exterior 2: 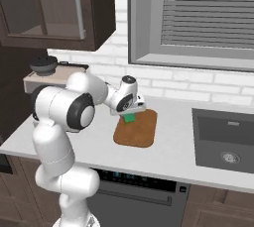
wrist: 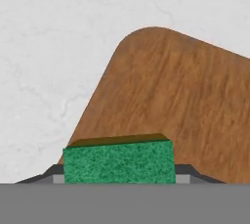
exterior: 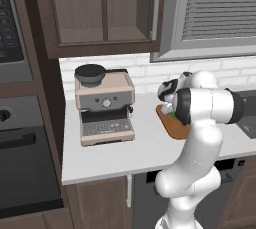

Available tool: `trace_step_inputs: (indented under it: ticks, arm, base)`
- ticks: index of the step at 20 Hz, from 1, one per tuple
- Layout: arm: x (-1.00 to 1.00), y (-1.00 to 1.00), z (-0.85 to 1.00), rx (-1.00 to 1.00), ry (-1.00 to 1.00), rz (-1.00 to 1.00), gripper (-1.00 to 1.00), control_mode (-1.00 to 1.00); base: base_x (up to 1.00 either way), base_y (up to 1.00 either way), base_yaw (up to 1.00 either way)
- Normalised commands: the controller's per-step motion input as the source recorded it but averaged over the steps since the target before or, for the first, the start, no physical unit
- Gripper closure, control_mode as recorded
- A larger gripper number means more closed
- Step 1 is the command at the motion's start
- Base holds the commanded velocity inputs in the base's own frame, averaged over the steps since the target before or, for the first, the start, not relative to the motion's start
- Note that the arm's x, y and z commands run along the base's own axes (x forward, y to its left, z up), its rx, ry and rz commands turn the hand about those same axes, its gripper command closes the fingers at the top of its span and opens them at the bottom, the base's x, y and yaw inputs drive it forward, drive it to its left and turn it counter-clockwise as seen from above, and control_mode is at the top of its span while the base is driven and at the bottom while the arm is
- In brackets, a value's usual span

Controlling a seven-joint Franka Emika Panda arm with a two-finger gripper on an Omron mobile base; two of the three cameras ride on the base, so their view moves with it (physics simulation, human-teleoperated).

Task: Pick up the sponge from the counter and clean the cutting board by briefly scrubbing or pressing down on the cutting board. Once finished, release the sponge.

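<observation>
Over board's back-left corner: gripper, clamped on sponge, green face showing, poised low for pressing down. Left of board, on counter: coffee machine, idle, well apart.

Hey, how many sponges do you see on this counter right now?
1. The sponge is in the tool over the cutting board's back end. The arm may hide others.
</observation>
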Motion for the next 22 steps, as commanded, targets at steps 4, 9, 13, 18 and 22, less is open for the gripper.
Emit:
trace_step_inputs:
  ticks: [4,9,13,18,22]
  arm:
    - [0.59,0.00,0.00,0.00,0.06,0.00,1.00,-1.00]
    - [0.67,0.00,-0.08,-0.02,0.01,0.00,1.00,-1.00]
    - [0.38,-0.01,-0.34,0.00,0.00,0.01,1.00,-1.00]
    - [0.06,-0.06,-0.56,0.00,0.00,0.03,1.00,-1.00]
    - [0.00,-0.03,-0.94,0.00,0.00,0.06,1.00,-1.00]
  base:
    - [0.00,0.00,0.00]
    - [0.00,0.00,0.00]
    - [0.00,0.00,0.00]
    - [0.00,0.00,0.00]
    - [0.00,0.00,0.00]
